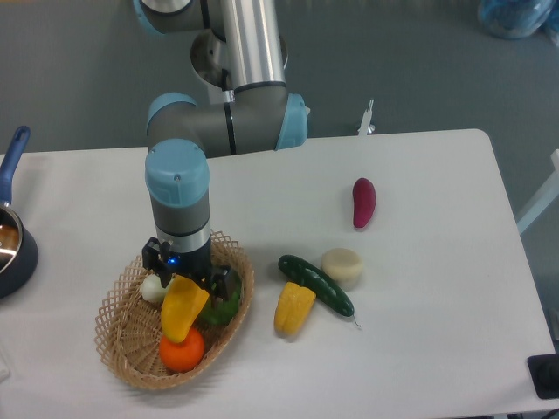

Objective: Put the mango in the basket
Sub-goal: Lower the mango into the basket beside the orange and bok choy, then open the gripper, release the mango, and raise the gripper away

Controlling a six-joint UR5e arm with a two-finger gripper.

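Camera view, lower left of the frame: hand (pixel 186 288) open just above the mango (pixel 182 307) in the basket (pixel 118 336), above an orange (pixel 181 351).

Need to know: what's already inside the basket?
In the basket: the mango at the gripper, an orange, something green and a whitish item. Anything under the mango is hidden.

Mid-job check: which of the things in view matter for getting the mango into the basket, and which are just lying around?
In play: mango, at the gripper in the basket.

Lying about: orange, green item and white item in the basket; corn, cucumber, cream round piece, purple vegetable, blue pot.
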